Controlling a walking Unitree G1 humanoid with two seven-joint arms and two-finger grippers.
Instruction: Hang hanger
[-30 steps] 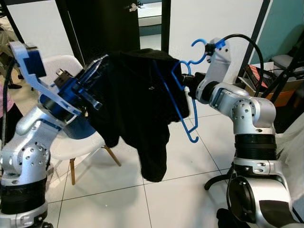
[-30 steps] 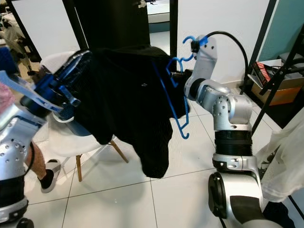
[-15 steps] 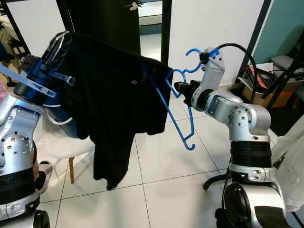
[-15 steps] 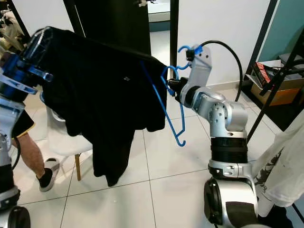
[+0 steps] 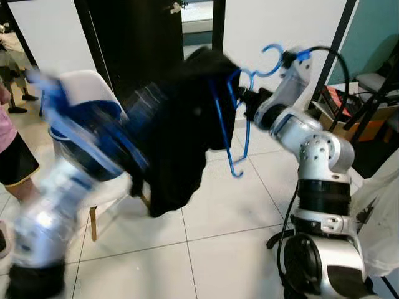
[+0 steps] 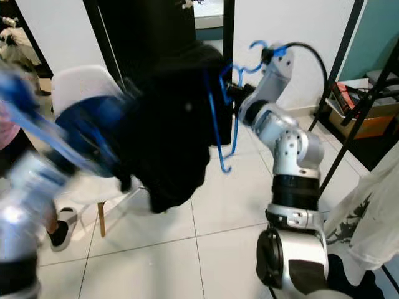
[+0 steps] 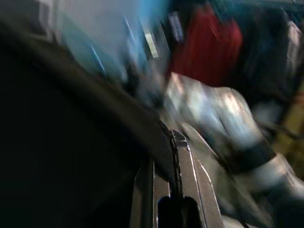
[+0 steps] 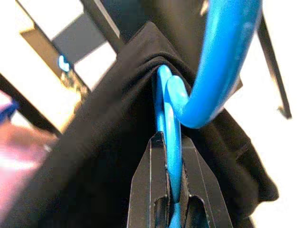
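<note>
1. Here, in the left eye view, a blue plastic hanger [image 5: 234, 118] is held up in the air in front of the robot by the right gripper [image 5: 244, 103], near the hanger's neck. A black garment [image 5: 181, 131] hangs bunched over one arm of it. The left arm is a blue-and-silver blur on the left, its end buried in the cloth.

2. In the right eye view, the same scene: a white chair [image 6: 81, 93] stands behind the garment, above a pale tiled floor [image 6: 212, 249].

3. In the left wrist view, the left gripper [image 7: 172, 183] has its two fingers pressed together on a fold of the dark cloth.

4. In the right wrist view, the fingers pinch the thin blue bar just below the hook, black cloth right behind.

5. Judging by this, the hanger is light and stiff but smooth, so it may twist in a narrow pinch; the neck is the surest hold. The garment is soft, limp, and could slide off.
</note>
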